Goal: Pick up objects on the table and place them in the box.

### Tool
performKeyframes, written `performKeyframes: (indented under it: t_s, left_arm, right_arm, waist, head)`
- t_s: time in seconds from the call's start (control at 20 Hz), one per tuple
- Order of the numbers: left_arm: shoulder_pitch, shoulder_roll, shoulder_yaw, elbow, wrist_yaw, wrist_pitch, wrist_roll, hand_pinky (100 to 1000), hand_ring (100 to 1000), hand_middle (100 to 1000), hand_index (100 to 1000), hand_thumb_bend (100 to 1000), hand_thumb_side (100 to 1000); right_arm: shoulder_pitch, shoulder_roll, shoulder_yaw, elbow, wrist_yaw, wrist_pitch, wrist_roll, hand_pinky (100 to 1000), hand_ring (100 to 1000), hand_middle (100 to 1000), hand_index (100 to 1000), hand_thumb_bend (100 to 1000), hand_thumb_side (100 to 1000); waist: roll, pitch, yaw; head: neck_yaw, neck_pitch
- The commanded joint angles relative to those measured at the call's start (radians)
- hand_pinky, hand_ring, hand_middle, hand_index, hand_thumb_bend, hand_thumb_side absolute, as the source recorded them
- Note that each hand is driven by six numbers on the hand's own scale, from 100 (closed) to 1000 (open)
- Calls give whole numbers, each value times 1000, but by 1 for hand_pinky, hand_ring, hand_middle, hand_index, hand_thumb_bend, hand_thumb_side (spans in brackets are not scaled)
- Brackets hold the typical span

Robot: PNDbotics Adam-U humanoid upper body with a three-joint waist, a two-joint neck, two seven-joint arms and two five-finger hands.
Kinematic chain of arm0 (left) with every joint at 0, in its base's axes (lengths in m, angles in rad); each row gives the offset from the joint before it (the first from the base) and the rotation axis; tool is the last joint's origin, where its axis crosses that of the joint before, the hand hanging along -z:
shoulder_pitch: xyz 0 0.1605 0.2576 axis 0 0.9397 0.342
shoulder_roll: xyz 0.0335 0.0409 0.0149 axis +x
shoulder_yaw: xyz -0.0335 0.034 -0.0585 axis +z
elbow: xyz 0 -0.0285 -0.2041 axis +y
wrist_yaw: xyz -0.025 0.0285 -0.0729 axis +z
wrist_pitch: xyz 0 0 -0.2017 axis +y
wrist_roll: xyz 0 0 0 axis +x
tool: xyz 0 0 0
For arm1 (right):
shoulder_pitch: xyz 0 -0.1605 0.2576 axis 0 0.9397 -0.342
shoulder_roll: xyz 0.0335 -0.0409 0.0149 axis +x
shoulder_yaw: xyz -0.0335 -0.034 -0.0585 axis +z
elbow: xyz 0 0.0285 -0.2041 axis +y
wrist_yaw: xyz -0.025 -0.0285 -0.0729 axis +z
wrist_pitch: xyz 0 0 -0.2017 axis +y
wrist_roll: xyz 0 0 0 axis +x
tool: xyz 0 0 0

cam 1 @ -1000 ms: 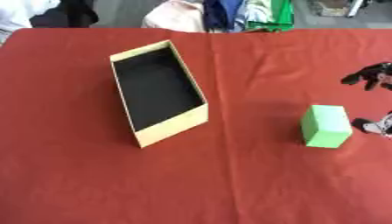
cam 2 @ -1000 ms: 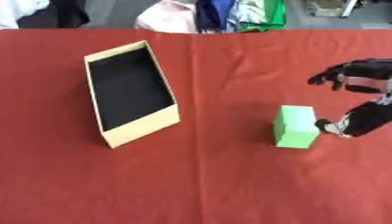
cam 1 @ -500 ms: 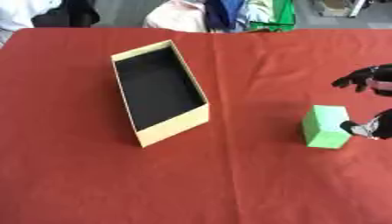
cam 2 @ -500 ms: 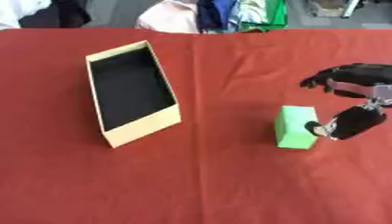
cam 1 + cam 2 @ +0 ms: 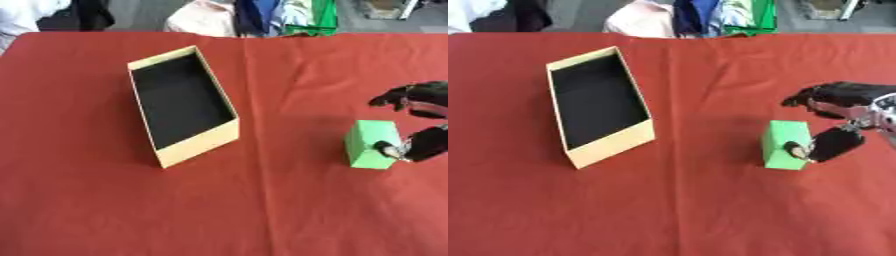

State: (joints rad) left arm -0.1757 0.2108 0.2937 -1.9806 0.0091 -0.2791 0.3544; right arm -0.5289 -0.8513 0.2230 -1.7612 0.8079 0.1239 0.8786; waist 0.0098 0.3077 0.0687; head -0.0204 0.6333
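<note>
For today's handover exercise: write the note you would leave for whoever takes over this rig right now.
Right hand: at the green block, thumb tip at its near side, fingers spread above it, not closed round it.
Left hand: not in view.
Green block: stands on the red tablecloth, right of the box and clear of it.
Box: open, dark inside, nothing visible in it.
Done: nothing placed.
Left: close on the block, lift it, carry it left and set it in the box.
</note>
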Motion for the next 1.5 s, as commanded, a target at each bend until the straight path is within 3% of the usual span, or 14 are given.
performKeyframes:
  t_s: [0.05, 0.7, 1.25, 1.35, 1.5]
  left_arm:
    - [-6, 10, 1, -19, 3, -2, -4, 564, 621, 595, 714, 100, 382]
    - [-5, 7, 1, -19, 3, -1, -8, 565, 622, 596, 714, 100, 387]
    - [-5, 12, 3, -19, 1, 2, -9, 566, 623, 597, 715, 100, 390]
    - [-4, 12, 3, -19, 0, 4, -11, 566, 624, 598, 715, 100, 391]
    - [-4, 13, 3, -19, -1, 6, -15, 566, 624, 598, 715, 100, 389]
  right_arm:
    - [-12, -12, 3, 16, 8, -10, 12, 831, 862, 915, 1000, 257, 507]
    - [-9, -9, 5, 34, -6, -18, 8, 827, 860, 911, 1000, 232, 540]
    - [-10, -56, -50, -2, 39, 21, -59, 838, 866, 914, 1000, 257, 547]
    - [-12, -69, -54, -4, 51, 20, -63, 842, 869, 917, 1000, 288, 566]
    - [-15, -85, -60, -8, 65, 15, -74, 845, 868, 915, 1000, 337, 665]
  waist:
    - [-6, -24, 2]
    - [-5, -20, 7]
    - [-10, -25, -4]
    - [-12, -26, -6]
    - [-13, -27, -9]
  head:
    - [-2, 5]
    - [-2, 6]
    - [7, 4]
    - [7, 5]
    - [9, 7]
